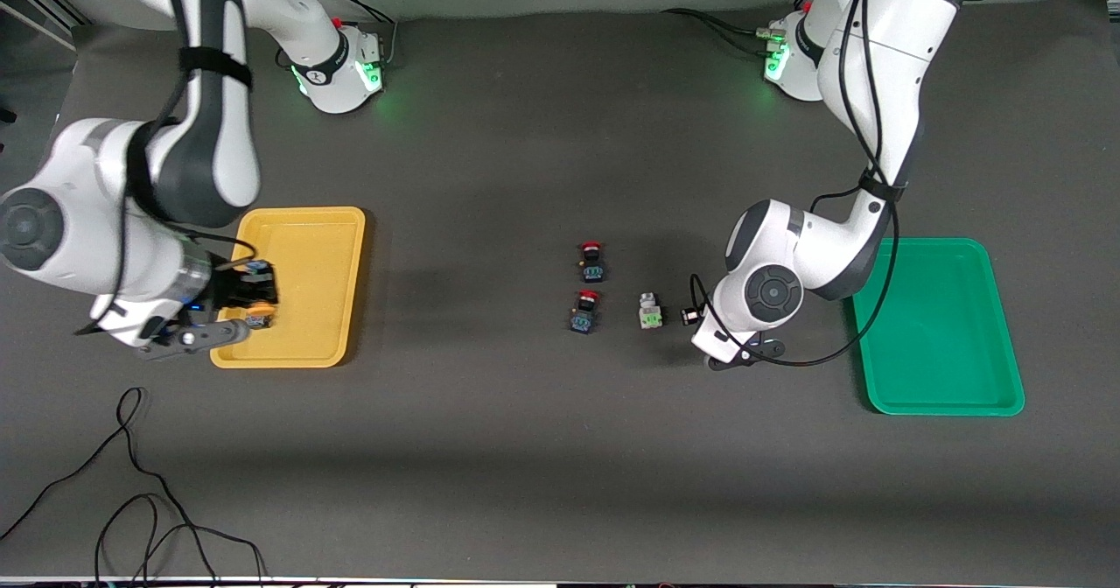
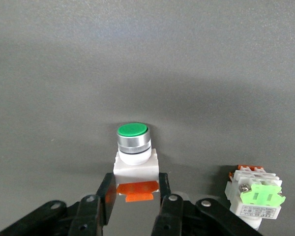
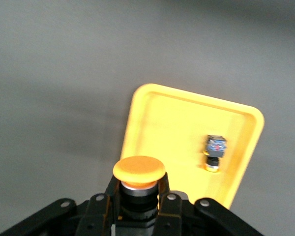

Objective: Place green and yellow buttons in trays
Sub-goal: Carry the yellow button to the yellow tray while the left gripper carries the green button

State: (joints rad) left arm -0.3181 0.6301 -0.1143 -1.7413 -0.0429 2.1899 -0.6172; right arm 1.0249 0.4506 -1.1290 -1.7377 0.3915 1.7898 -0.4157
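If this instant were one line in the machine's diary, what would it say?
left gripper: shut on green-capped button, on table | right gripper: shut on yellow-capped button, over yellow tray | green tray: no buttons

Yellow-capped button (image 3: 216, 152) lying in yellow tray (image 1: 337, 220); green tray (image 1: 980, 251) bare

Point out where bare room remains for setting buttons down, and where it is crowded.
The green tray is entirely bare. The yellow tray has bare floor toward the robots' bases. It is crowded mid-table, round the red-capped switches, light-green button and left gripper.
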